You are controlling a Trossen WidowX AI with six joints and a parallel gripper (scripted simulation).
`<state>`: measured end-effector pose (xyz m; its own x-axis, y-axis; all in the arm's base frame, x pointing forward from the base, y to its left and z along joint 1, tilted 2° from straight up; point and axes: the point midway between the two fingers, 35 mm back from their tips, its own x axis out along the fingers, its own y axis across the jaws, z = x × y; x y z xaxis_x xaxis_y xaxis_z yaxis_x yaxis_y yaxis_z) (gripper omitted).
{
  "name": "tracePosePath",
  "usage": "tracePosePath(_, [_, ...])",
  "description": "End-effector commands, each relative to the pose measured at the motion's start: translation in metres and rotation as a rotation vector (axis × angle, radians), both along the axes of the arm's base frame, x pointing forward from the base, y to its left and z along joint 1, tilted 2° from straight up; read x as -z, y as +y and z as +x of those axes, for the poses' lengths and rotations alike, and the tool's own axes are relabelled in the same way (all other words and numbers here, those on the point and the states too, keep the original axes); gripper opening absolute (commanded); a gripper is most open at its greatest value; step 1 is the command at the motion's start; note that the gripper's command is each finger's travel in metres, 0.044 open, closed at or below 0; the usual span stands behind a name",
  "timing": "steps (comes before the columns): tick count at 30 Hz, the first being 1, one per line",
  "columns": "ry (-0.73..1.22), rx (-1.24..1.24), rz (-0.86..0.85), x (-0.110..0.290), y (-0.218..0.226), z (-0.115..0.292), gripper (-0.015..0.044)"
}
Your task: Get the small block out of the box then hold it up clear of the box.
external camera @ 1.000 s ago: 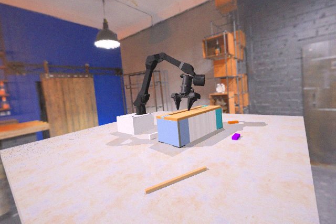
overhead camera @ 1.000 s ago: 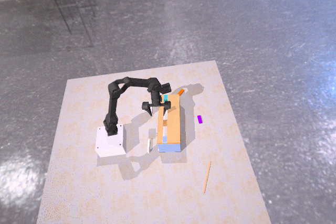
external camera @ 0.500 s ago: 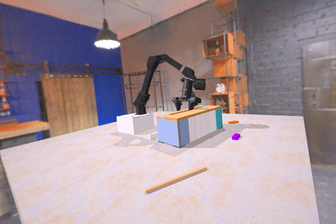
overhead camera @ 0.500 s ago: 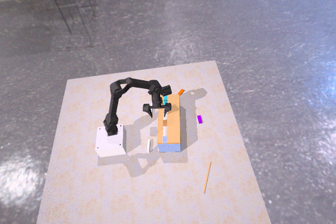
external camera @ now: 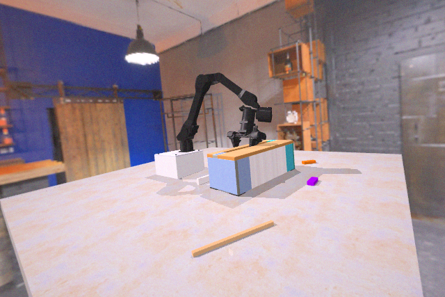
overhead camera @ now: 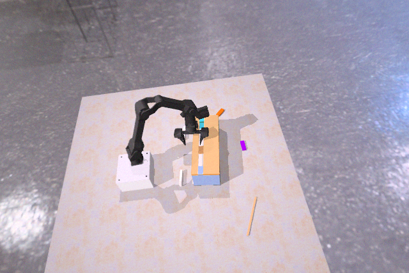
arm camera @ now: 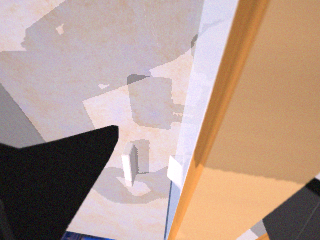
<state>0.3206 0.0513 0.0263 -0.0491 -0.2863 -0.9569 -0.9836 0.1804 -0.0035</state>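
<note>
The long box (overhead camera: 211, 154) (external camera: 265, 165) (arm camera: 270, 100) has an orange top, a light blue near end and a teal far end. A narrow slot runs along its top on the arm's side. A small brownish patch (overhead camera: 200, 148) shows through the slot about midway; I cannot tell whether it is the block. My gripper (overhead camera: 191, 137) (external camera: 245, 141) (arm camera: 179, 141) is open and empty. It hangs low over the far half of the box, one finger over the top and the other out past the clear front. The shelf itself is hidden.
A small white upright piece (overhead camera: 181, 177) (external camera: 203, 179) (arm camera: 129, 167) stands on the table beside the box's near end. An orange block (overhead camera: 220, 111) (external camera: 308, 161), a purple block (overhead camera: 243, 144) (external camera: 312, 181) and a wooden stick (overhead camera: 251, 216) (external camera: 232, 238) lie around. The white arm base (overhead camera: 135, 174) stands left.
</note>
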Motion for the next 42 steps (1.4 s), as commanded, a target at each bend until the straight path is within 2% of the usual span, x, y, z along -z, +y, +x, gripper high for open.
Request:
tracePosePath(1, [-0.002,-0.002,-0.002,0.0,-0.011,-0.001,0.04])
tracePosePath(22, [-0.001,-0.002,-0.008,0.003,-0.075,-0.013,0.04])
tracePosePath(29, [-0.002,-0.002,-0.006,0.003,-0.061,-0.008,0.04])
tracePosePath(42, [-0.002,-0.002,-0.007,0.003,-0.068,-0.009,0.04])
